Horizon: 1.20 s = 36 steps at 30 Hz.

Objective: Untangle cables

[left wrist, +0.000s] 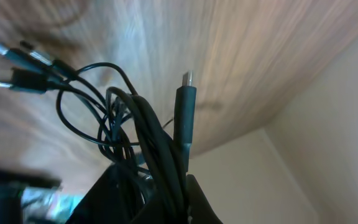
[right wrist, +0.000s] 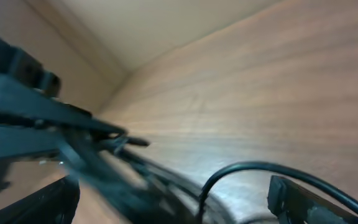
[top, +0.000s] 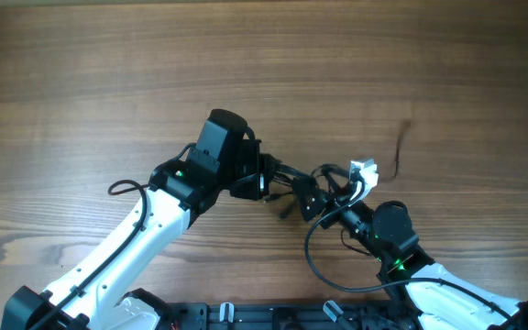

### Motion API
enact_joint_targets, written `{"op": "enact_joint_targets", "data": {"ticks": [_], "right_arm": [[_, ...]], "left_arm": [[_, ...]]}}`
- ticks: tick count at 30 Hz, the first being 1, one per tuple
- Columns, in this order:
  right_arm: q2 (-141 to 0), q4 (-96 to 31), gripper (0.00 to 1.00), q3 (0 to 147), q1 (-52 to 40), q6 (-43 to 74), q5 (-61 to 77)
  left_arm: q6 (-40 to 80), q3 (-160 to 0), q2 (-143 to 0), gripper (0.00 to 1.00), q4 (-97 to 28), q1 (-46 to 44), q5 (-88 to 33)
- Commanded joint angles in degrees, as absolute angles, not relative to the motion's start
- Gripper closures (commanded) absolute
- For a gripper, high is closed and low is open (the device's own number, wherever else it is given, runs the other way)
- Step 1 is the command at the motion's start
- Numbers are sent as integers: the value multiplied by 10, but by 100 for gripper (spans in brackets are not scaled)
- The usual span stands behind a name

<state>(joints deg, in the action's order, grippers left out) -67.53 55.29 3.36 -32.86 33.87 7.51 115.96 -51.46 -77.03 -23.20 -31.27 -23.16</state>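
Two arms meet over a wooden table (top: 108, 73) — seen from overhead, the cables (top: 312, 186) sit knotted just off centre toward 4 o'clock, with the left gripper (top: 273, 183) at their 9 o'clock and the right gripper (top: 333, 213) at their 5 o'clock. Left wrist view: the left gripper is clamped on the cables, one plug (left wrist: 186, 102) pointing to 12 o'clock. Right wrist view — blurred; the cables cross the frame, and the right gripper is open, not gripping them.
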Motion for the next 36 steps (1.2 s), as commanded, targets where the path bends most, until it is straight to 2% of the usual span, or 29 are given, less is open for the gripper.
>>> {"op": "enact_joint_targets", "data": {"ticks": [1,4,5,6,7,9,10,12,13,15,20,23,27,30,33,36], "right_arm": [[-677,556,12,34,-331,240,79],[-677,557,36,34,-331,240,107],[-677,556,65,34,-331,242,106],[-677,558,83,34,-331,249,106],[-677,561,95,34,-331,272,106],[-677,560,96,34,-331,335,106],[-677,559,96,34,-331,377,107],[-677,558,96,34,-331,438,114],[-677,559,96,34,-331,468,125],[-677,558,96,34,-331,507,142],[-677,558,96,34,-315,605,214],[-677,557,96,34,-302,674,263],[-677,511,96,34,-296,786,264],[-677,490,96,34,-295,825,262],[-677,505,96,34,-295,832,263],[-677,524,96,34,-295,832,288]], "left_arm": [[1207,-516,-765,96,-230,-310,-327],[1188,-516,-765,96,-228,-310,-347],[1173,-516,-765,96,-230,-310,-343],[1149,-516,-765,96,-230,-310,-332],[1105,-516,-765,96,-230,-310,-314],[981,-516,-765,81,-230,-309,-283],[888,-516,-765,61,-230,-307,-269],[684,-516,-765,32,-232,-298,-270],[609,-516,-765,23,-238,-292,-276],[522,-516,-762,13,-267,-278,-283],[405,-516,-755,14,-345,-229,-283],[326,-516,-755,20,-369,-224,-293],[274,-516,-754,19,-377,-224,-311],[272,-516,-750,18,-376,-222,-318],[246,-516,-739,18,-348,-222,-394],[176,-516,-740,27,-340,-224,-413]]}}
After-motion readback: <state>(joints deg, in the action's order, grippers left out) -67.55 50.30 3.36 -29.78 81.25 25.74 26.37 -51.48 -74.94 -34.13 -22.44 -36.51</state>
